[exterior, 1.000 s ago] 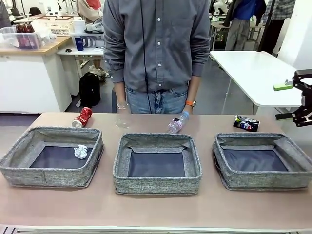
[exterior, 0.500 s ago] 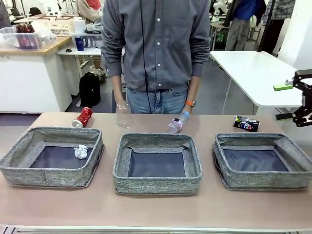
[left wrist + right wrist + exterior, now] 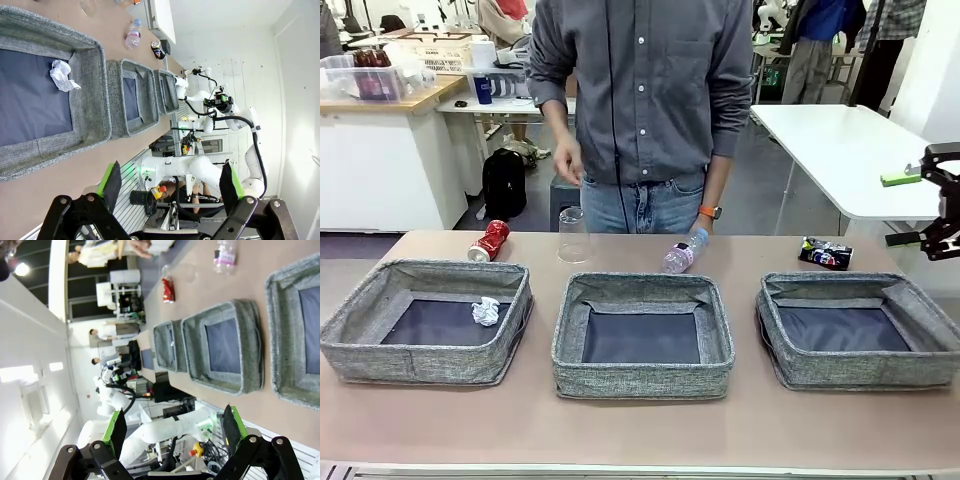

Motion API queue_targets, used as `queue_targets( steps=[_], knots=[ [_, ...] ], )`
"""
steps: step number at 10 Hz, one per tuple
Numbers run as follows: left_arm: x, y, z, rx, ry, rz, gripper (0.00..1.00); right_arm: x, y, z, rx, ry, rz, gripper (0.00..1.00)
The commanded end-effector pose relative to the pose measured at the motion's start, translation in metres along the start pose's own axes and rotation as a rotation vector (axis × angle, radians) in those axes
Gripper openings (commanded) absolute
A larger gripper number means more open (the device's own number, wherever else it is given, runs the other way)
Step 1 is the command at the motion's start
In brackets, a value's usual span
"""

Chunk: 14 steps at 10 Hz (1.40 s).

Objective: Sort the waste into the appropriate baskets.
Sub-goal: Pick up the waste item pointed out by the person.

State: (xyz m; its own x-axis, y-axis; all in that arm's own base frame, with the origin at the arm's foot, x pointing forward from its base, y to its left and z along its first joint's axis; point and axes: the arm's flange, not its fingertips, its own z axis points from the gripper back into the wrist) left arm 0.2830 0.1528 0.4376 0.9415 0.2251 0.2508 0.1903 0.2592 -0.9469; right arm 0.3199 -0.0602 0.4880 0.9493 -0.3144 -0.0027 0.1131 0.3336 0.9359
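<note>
While left fingers [image 3: 111,179] and right fingers [image 3: 118,427] gaped wide, empty, crumpled white paper ball [image 3: 485,311] lay in left grey woven basket [image 3: 420,362], seemingly sorted; crushed red can [image 3: 491,241], clear plastic cup [image 3: 572,236], pink-labelled bottle [image 3: 682,253], dark crushed can [image 3: 824,253] waited on table [image 3: 640,430] beyond.

Front camera looks across the table [image 3: 640,430]; wrist cameras (rolled sideways) share its baskets [image 3: 642,380].

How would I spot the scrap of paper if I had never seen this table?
On the long table, find the grey woven basket at the robot's left end. A crumpled white paper ball lies on its dark base. It is the only litter already inside a basket.
</note>
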Motion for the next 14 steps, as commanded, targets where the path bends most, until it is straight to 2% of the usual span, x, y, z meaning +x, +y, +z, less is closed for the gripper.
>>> queue_targets(
  steps=[1,10,11,12,13,14],
  knots=[
    [0.0,-0.002,0.001,0.004,-0.004,-0.006,1.0,-0.001,0.0,0.001,0.003,0.003,0.016,1.0],
    [0.0,0.0,0.0,0.0,0.0,0.0,1.0,-0.001,0.0,0.001,0.003,0.003,0.016,1.0],
    [0.009,0.0,-0.025,-0.078,0.102,-0.266,1.0,-0.001,0.0,0.001,0.003,0.003,0.016,1.0],
    [0.024,0.005,-0.055,-0.125,0.096,-0.587,1.0,-0.001,0.0,0.001,0.003,0.003,0.016,1.0],
    [0.038,0.013,-0.078,-0.198,0.064,-0.757,1.0,-0.001,0.0,0.001,0.003,0.003,0.016,1.0],
    [0.048,0.019,-0.101,-0.262,0.04,-0.838,1.0,-0.001,0.0,0.001,0.003,0.003,0.016,1.0]
  ],
)
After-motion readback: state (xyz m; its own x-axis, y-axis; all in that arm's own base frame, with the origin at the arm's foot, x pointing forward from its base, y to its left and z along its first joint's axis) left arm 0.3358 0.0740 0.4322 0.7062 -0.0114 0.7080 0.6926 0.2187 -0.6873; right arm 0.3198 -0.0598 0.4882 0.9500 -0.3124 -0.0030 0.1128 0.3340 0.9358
